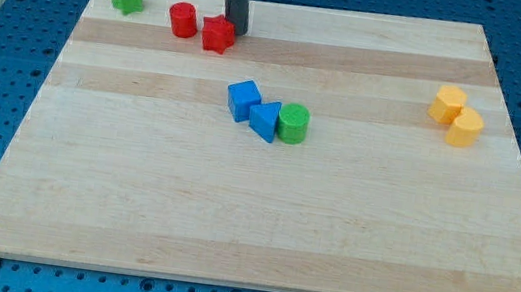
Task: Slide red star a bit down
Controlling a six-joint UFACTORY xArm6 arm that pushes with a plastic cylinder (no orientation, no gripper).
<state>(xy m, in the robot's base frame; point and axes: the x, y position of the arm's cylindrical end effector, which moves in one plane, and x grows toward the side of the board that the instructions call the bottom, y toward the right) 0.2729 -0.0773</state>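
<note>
No text, label, brand, number or sign can be read anywhere in the camera view, neither on the wooden surface point(261, 217), nor on the coloured blocks, nor on the dark rod above my tip point(234, 31).

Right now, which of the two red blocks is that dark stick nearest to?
The red star. My tip sits right against its upper right edge, while the red cylinder stands apart on the star's left side, farther from the tip.
</note>
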